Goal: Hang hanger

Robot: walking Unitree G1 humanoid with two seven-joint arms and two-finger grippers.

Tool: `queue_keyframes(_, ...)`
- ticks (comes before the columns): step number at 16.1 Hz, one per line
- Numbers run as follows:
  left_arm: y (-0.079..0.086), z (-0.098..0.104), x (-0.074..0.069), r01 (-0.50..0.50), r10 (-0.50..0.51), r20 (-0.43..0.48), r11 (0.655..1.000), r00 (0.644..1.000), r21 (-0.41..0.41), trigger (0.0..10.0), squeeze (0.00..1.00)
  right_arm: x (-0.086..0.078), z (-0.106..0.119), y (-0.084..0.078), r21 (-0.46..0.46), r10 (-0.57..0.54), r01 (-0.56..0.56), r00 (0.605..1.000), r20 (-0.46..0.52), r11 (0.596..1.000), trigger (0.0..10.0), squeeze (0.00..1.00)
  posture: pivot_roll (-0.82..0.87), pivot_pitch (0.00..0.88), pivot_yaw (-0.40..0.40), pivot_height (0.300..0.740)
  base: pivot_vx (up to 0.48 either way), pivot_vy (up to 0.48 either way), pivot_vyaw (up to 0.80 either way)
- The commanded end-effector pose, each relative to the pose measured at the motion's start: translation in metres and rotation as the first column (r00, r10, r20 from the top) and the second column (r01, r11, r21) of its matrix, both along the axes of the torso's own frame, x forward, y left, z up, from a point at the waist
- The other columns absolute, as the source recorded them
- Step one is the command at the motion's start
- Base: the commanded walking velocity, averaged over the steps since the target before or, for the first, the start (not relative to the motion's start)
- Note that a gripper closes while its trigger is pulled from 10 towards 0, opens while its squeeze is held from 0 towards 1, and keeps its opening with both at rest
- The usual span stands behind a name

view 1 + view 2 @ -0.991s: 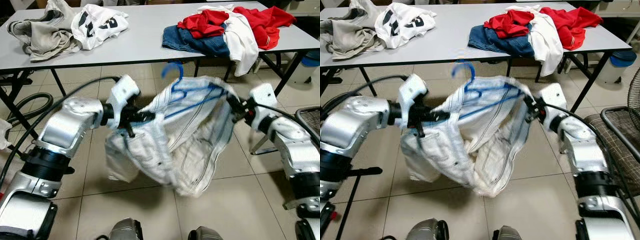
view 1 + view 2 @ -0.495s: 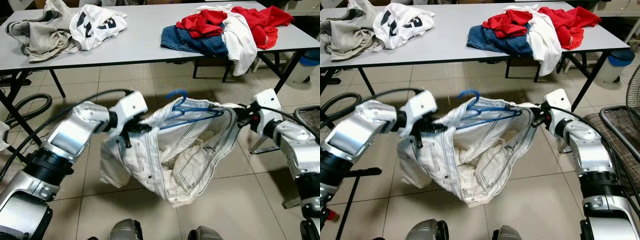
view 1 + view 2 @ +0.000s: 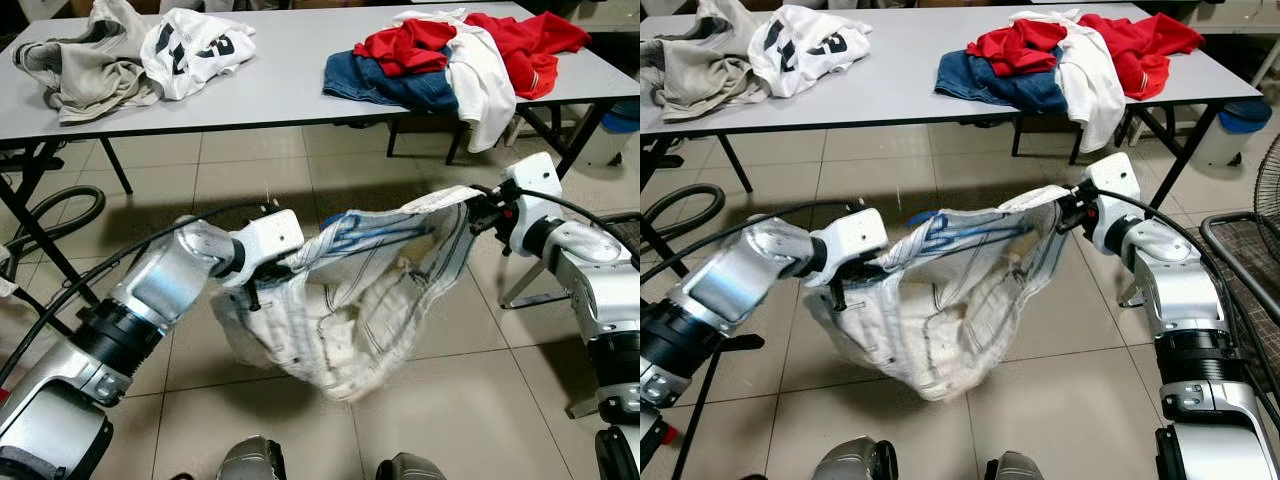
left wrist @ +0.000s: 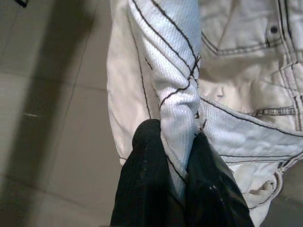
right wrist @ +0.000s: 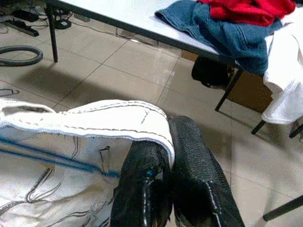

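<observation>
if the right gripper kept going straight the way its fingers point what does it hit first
Probably the table or something under it: the right gripper points across the waistband toward the table, with the blue hanger off to its left. Below that looks like floor, though depth is unclear.

Floor's beige tile with dark grout lines, a bit glossy. A long grey folding table on black legs runs across the back, piled with clothes: a grey and white heap on one end, red, white and denim stuff on the other. A black hose loops underneath.
</observation>
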State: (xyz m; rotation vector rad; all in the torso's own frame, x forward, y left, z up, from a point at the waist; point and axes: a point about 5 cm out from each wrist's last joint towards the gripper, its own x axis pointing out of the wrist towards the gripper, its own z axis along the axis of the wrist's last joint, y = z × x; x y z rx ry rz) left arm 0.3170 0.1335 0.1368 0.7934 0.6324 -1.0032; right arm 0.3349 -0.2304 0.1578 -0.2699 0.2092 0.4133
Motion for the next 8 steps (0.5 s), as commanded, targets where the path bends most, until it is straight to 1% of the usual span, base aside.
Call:
queue_keyframes(1,0.01,-0.001,0.003,-0.033,0.032,0.012,0.997,0.999,0.067,0.0,0.0,0.004,0.019,-0.006,-0.012,-0.036,0.037,0.997,0.072,0.999,0.0,0.0,-0.14,0.0,0.025,0.74,0.0,0.0,0.0)
queue_keyframes(2,0.01,-0.002,0.003,-0.038,0.037,0.014,0.996,0.999,0.075,0.0,0.0,0.004,0.02,-0.007,-0.001,-0.045,0.045,0.996,0.082,0.999,0.0,0.0,-0.14,0.0,0.025,0.74,0.0,0.0,0.0)
queue_keyframes(3,0.012,-0.003,0.005,-0.059,0.055,0.037,0.992,0.998,0.11,0.0,0.0,0.005,0.026,-0.004,0.018,-0.045,0.043,0.993,0.107,0.999,0.0,0.0,-0.14,0.0,0.025,0.74,0.0,0.0,0.0)
queue_keyframes(4,0.008,-0.001,0.01,-0.112,0.11,0.051,0.993,0.993,0.039,0.0,0.0,0.004,0.03,0.003,0.017,-0.024,0.022,0.993,0.117,1.0,0.0,0.0,-0.14,0.0,0.024,0.74,0.0,0.0,0.0)
queue_keyframes(5,0.001,0.003,0.015,-0.156,0.159,0.064,0.986,0.985,-0.055,0.0,0.0,0.003,0.029,0.01,0.016,-0.002,0.001,0.993,0.118,1.0,0.0,0.0,-0.14,0.0,0.019,0.74,0.0,0.0,0.0)
queue_keyframes(6,-0.002,0.005,0.016,-0.179,0.187,0.06,0.978,0.981,-0.108,0.0,0.0,0.001,0.029,0.013,0.016,0.004,-0.006,0.993,0.118,1.0,0.0,0.0,-0.14,0.0,0.019,0.74,0.0,0.0,0.0)
queue_keyframes(7,-0.01,0.008,0.017,-0.211,0.22,0.018,0.955,0.975,-0.21,0.0,0.0,-0.001,0.028,0.019,0.018,0.01,-0.012,0.992,0.122,1.0,0.0,0.0,-0.14,0.0,0.018,0.74,0.0,0.0,0.0)
queue_keyframes(8,-0.016,0.009,0.016,-0.231,0.232,-0.033,0.929,0.972,-0.289,0.0,0.0,-0.003,0.029,0.023,0.021,0.011,-0.014,0.991,0.134,1.0,0.0,0.0,-0.14,0.0,0.018,0.74,0.0,0.0,0.0)
